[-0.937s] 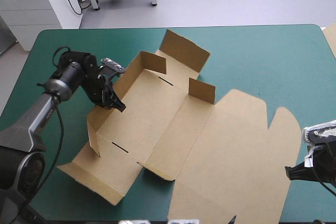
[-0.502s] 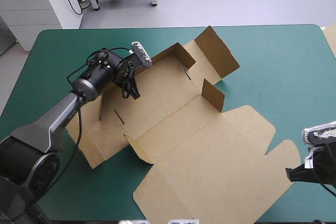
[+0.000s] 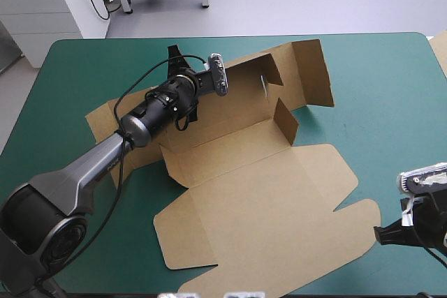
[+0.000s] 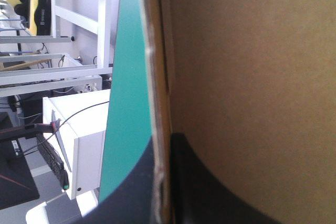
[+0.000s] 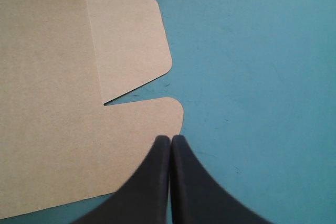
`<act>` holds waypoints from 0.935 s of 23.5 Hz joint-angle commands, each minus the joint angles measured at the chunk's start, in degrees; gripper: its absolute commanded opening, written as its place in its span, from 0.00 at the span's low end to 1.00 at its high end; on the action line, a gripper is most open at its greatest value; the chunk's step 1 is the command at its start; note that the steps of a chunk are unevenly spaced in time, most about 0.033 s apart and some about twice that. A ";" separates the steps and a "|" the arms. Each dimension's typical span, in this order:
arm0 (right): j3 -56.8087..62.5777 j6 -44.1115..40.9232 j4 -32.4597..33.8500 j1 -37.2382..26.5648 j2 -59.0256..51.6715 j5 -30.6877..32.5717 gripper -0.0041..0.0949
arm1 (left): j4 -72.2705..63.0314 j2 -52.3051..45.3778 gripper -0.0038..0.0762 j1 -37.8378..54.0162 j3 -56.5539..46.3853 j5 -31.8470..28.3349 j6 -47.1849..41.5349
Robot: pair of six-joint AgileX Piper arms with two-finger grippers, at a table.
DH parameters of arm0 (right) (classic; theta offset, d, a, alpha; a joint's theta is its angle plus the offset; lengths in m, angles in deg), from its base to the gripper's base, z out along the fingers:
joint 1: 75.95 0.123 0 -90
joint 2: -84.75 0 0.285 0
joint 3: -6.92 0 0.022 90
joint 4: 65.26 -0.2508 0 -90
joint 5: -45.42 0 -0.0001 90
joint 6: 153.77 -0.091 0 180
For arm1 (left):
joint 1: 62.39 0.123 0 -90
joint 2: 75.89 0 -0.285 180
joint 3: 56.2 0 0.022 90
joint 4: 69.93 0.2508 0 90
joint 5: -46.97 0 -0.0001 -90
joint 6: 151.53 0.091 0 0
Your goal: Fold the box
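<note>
No text, label, brand, number or sign can be read in any view. The box [image 3: 265,193] shows plain brown board on every face that can be seen, and the surface [image 3: 391,88] is plain teal-green.

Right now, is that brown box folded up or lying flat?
Only partly flat: the box is spread open; the far half is raised by my left gripper.
</note>
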 commanded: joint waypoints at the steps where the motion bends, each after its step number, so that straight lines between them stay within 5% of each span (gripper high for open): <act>1: -1.16 0.10 0.78 0.03 0.38 -1.53 0.03 | 6.24 -2.78 0.04 -1.65 0.44 -3.73 -1.49; 13: -1.16 -1.40 3.20 0.03 0.96 -2.50 0.03 | 48.91 -2.78 0.04 -13.94 -17.24 -4.25 -34.45; 22: -1.16 -5.45 4.23 0.03 0.96 -4.34 0.03 | 58.70 -12.19 0.04 -19.54 -32.10 -2.31 -41.92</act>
